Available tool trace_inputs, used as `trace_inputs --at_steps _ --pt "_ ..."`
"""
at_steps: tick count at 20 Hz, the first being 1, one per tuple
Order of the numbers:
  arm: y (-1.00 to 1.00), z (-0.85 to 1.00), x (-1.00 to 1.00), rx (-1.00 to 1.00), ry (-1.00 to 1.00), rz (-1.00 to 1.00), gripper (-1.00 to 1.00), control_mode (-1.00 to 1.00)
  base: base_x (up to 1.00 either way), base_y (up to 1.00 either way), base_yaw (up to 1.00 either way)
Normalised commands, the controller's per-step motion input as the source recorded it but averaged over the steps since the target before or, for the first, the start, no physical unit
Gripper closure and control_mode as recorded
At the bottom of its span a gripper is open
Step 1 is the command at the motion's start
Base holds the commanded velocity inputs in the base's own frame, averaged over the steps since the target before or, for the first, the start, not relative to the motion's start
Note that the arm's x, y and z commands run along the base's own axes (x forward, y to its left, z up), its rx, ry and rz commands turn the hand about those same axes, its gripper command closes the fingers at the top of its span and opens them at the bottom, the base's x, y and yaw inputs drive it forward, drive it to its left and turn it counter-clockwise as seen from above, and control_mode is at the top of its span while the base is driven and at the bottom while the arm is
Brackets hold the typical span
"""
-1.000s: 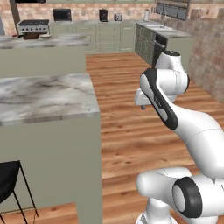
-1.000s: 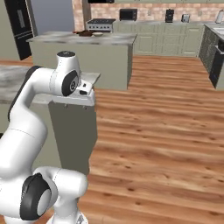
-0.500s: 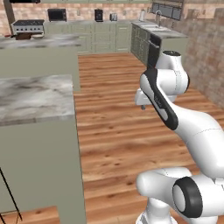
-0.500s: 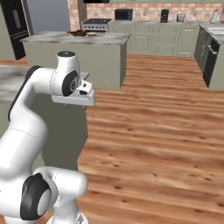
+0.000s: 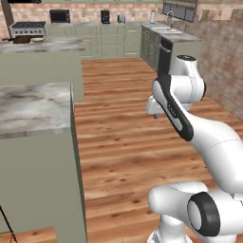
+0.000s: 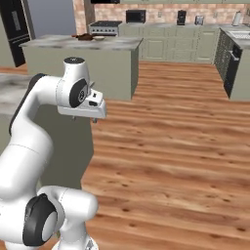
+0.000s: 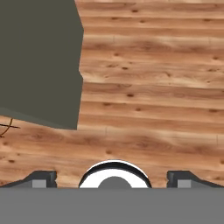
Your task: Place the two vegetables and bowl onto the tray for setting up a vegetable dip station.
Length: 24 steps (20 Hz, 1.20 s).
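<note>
Gripper [image 7: 112, 177] is spread wide with nothing in it, hanging over bare wood floor [image 6: 185, 146] just off the corner of the near marble-topped island [image 5: 33, 107], so plenty of open room on that side. Arm's folded up tight, elbow high and hand pointing down. Two islands total, and on the far island [image 6: 83, 43] there's a dark brown tray [image 6: 86, 36], well beyond the near island; can't make out the bowl or veggie sticks from here.
</note>
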Motion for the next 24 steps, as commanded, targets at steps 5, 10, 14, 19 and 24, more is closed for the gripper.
trace_inputs --at_steps 5,10,14,19,24 --pt "0.0 0.0 0.0 0.0 0.0 0.0 -1.0 1.0 0.39 -0.18 0.0" --pt "0.0 0.0 0.0 0.0 0.0 0.0 -1.0 1.0 0.45 -0.14 -0.01" --pt "0.0 0.0 0.0 0.0 0.0 0.0 -1.0 1.0 0.53 -0.12 0.0" --pt "0.0 0.0 0.0 0.0 0.0 0.0 -1.0 1.0 0.5 -0.23 0.0" --pt "0.0 0.0 0.0 0.0 0.0 0.0 -1.0 1.0 0.47 -0.3 0.0"
